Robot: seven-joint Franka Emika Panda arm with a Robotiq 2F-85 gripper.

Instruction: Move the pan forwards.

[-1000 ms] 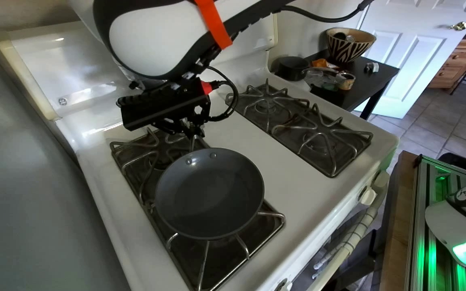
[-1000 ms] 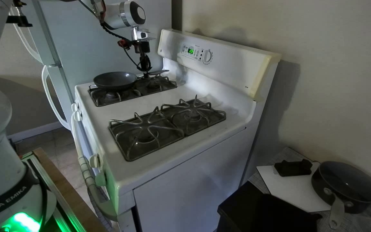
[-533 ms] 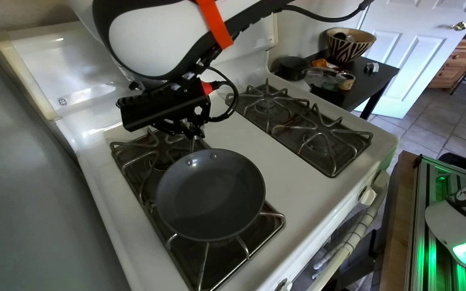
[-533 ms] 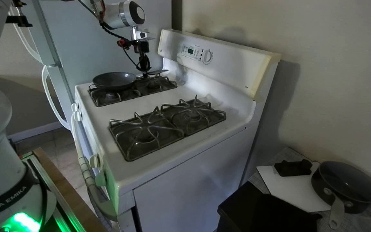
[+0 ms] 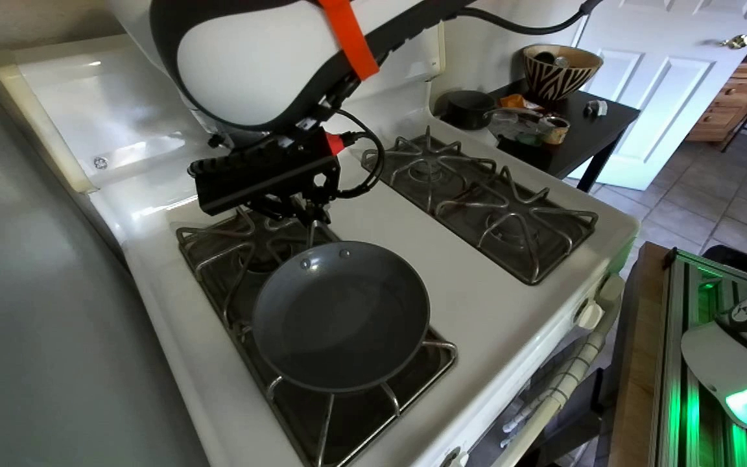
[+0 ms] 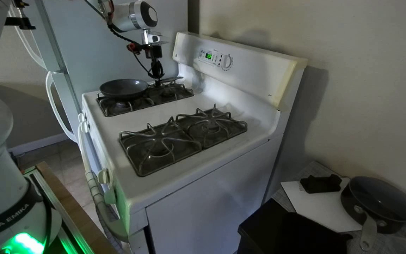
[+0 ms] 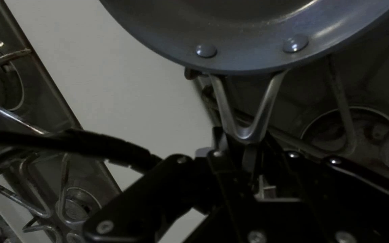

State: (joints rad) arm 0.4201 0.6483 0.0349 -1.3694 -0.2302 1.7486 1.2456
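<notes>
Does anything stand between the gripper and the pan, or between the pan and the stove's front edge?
Nothing visible: the gripper holds the pan by its handle; only burner grate and stovetop lie that way.

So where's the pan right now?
In an exterior view, the pan is left of centre, over the front burner beside the fridge, handle in the pincer.

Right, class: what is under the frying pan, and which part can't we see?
Metal grate bars poke out from under the frying pan, above a dark tray. The pan covers the rest, so that can't be seen.
</notes>
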